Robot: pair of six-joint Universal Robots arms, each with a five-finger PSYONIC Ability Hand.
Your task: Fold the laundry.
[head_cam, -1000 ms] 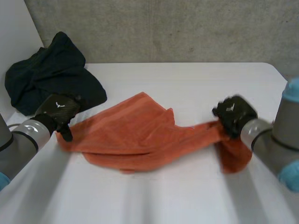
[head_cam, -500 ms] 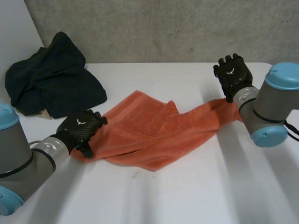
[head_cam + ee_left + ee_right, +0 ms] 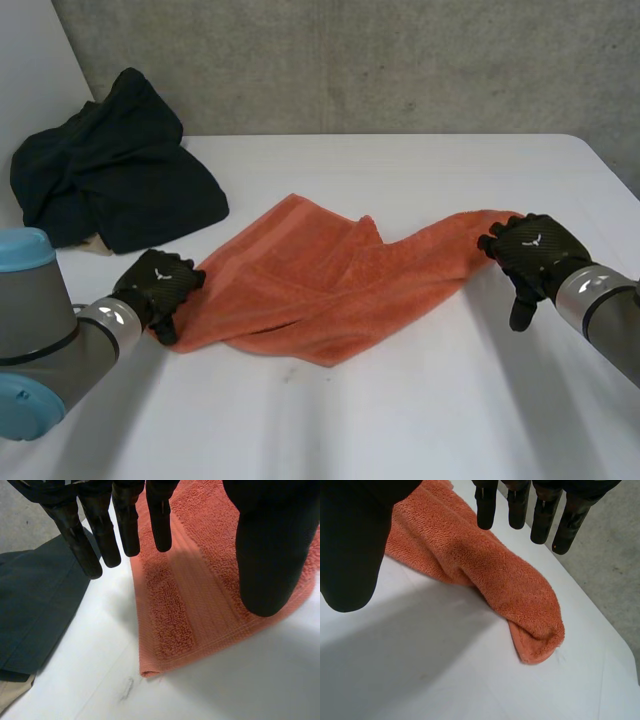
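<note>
An orange towel (image 3: 330, 290) lies crumpled and stretched sideways across the middle of the white table (image 3: 400, 420). My left hand (image 3: 160, 283) is at its left end. In the left wrist view that hand (image 3: 270, 545) hovers open with straight fingers over the towel's hemmed corner (image 3: 170, 630), holding nothing. My right hand (image 3: 530, 255) hovers at the towel's right end. In the right wrist view it (image 3: 350, 540) is open above the rolled end of the towel (image 3: 520, 595), with no cloth between thumb and fingers.
A heap of dark clothes (image 3: 110, 170) lies at the table's back left, close to my left hand (image 3: 35, 610), with a bit of beige cloth (image 3: 95, 245) under it. The table's right edge (image 3: 615, 640) runs just past the towel's right end. A concrete wall stands behind.
The right hand let go of the towel, rose toward the back, then came down beside the towel's right end. The left hand came down toward the table. The towel now lies stretched out.
</note>
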